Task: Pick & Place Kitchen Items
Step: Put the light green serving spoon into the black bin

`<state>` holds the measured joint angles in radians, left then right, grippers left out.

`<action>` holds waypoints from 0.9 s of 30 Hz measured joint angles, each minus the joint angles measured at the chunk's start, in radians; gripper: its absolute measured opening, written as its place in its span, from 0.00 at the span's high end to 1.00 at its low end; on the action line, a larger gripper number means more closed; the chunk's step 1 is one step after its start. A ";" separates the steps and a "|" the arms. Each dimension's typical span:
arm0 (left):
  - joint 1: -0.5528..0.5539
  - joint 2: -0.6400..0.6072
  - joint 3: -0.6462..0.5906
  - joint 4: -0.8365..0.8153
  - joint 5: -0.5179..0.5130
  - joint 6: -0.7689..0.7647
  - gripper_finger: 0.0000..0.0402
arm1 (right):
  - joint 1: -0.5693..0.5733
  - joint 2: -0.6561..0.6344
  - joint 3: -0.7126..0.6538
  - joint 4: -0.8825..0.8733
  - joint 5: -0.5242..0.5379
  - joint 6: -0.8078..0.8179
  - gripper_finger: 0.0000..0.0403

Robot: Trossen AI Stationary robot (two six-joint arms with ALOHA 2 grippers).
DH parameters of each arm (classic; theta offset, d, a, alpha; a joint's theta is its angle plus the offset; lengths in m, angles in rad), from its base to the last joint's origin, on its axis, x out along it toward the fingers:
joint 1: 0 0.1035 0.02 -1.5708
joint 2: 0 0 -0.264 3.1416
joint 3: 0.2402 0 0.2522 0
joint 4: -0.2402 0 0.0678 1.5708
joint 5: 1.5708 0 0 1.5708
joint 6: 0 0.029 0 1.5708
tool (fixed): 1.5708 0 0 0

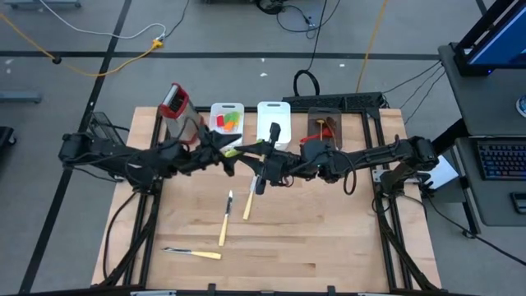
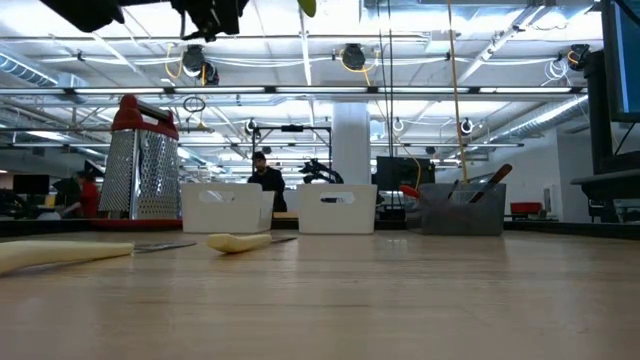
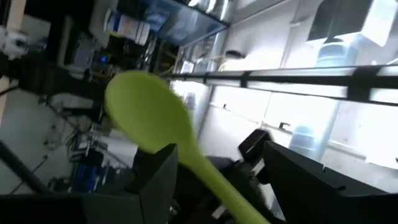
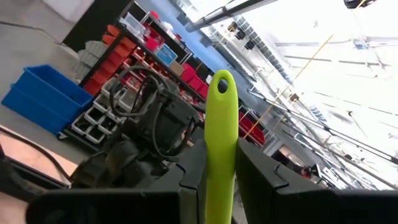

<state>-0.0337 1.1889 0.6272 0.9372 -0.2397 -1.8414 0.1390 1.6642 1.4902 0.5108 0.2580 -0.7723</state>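
The green spoon (image 1: 246, 149) is a slim, smooth lime-green utensil: a rounded oval bowl (image 3: 146, 115) at one end, a flat handle with a hang hole (image 4: 221, 86) at the other. It hangs above the surface (image 1: 329, 238) near centre, toward 12 o'clock, held only at the handle. The left pincer (image 1: 223, 150) is open around the stem just below the bowl. The right pincer (image 1: 269, 160) is closed on the handle.

Three cream-handled knives lie on the wooden surface: two (image 1: 224, 220) (image 1: 249, 201) at centre, one (image 1: 193, 253) toward 7 o'clock.
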 joint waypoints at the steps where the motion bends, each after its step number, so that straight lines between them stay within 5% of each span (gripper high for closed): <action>1: 0.003 0.010 0.006 0.000 0.010 -0.007 0.40 | 0.000 0.000 0.000 -0.004 0.000 0.000 0.86; 27: 0.006 0.028 0.089 -0.033 0.194 -0.075 0.40 | -0.005 0.001 0.000 -0.110 0.002 0.040 0.86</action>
<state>-0.0280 1.2171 0.7158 0.9042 -0.0459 -1.9167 0.1341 1.6653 1.4906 0.4004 0.2603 -0.7322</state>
